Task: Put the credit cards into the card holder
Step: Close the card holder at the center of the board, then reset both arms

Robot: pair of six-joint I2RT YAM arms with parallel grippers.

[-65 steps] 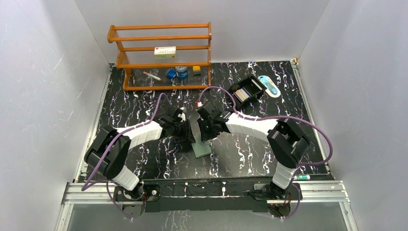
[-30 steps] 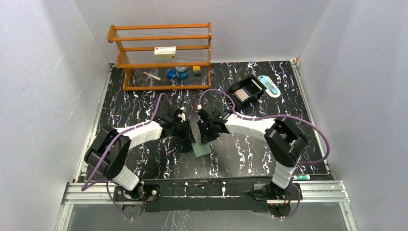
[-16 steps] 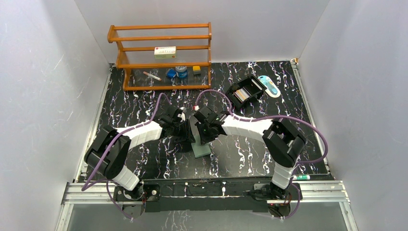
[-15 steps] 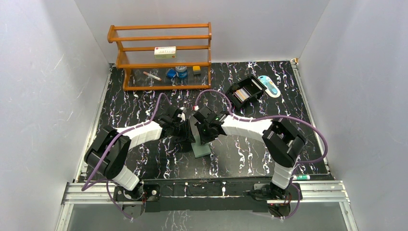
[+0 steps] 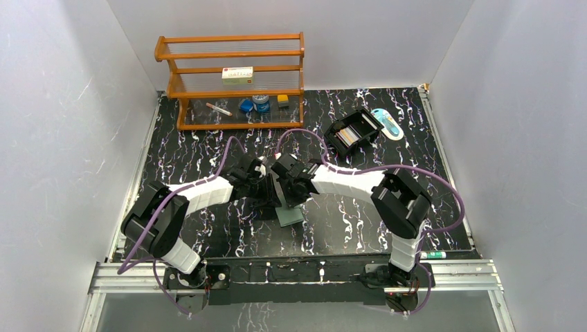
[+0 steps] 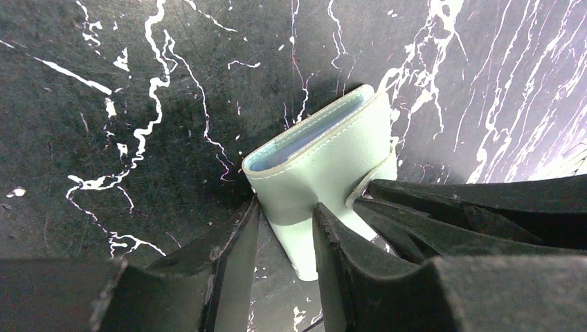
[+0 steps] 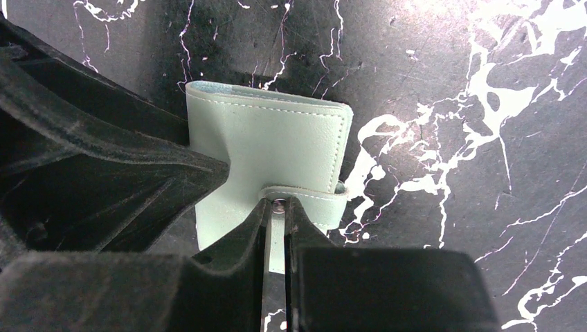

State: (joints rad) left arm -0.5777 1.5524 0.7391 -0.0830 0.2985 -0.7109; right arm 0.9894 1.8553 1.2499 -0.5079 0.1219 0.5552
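- Black marble-patterned tabletop (image 5: 208, 152) veined in white, boxed in by grey walls, with an orange wooden rack (image 5: 232, 55) along the back and a black compartmented box (image 5: 354, 131) at the back right.
- The small flat teal-green folding card holder (image 6: 325, 159) lies closed near the middle of the table, between the two arms.
- The left gripper (image 6: 285, 207) is clamped across the card holder's near edge, one finger on each face.
- The right gripper (image 7: 277, 203) has its fingers pinched almost together on the snap-button tab (image 7: 315, 204), with the metal stud showing between them.
- Striped edges in the black box may be the thin stiff credit cards (image 5: 348, 136); they are too small to be sure of.
- Handling, as a judgement: the card holder looks light and pliable, a soft stitched leatherette that will flex and slide on the smooth top unless pinned. The body is best held by its folded edge, while the tab is the natural pull point. The snap should pop with a peel, not a straight tug.
- Against the earlier frames, the right arm has swung slightly leftward, still close against the left gripper, and its fingers have narrowed onto the tab. The left arm and the card holder sit where they were.
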